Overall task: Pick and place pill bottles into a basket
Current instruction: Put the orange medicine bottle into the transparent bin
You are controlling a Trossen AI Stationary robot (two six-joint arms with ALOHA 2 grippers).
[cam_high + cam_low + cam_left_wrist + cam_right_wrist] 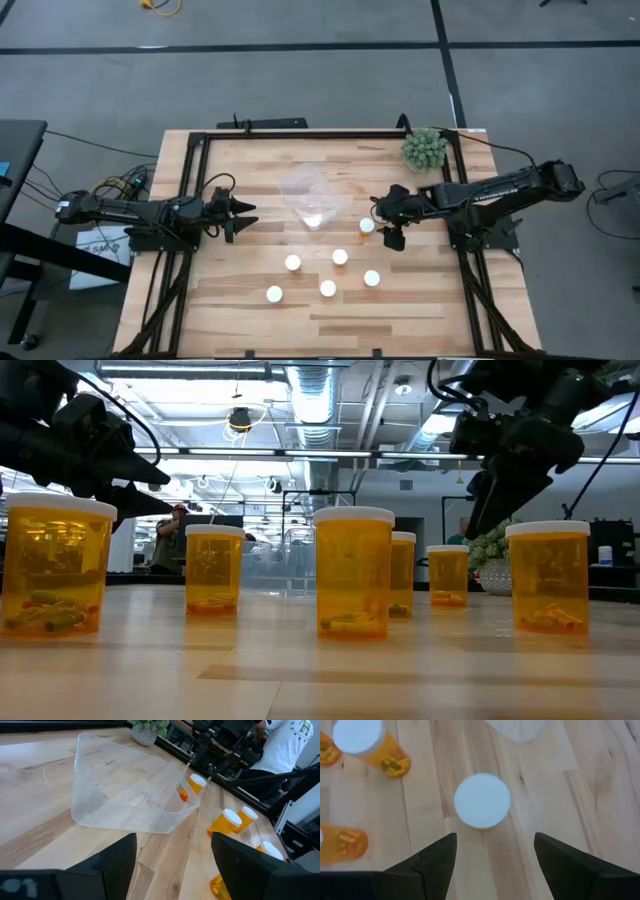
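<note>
Six pill bottles with white caps and orange bodies stand upright on the wooden table. The nearest to my right gripper is one bottle (367, 225), which shows as a white disc in the right wrist view (482, 801). My right gripper (382, 224) (495, 851) is open, points down and hovers above and just right of that bottle without touching it. The clear basket (313, 200) (130, 790) rests on the table at the middle, far of the bottles. My left gripper (246, 212) (172, 851) is open and empty, left of the basket, pointing at it.
The other bottles stand in a loose group at the table's near middle (340, 257) (293, 263) (372, 278) (328, 288) (274, 294). A green spiky plant ball (424, 148) sits at the far right corner. A black frame (300, 134) runs around the table.
</note>
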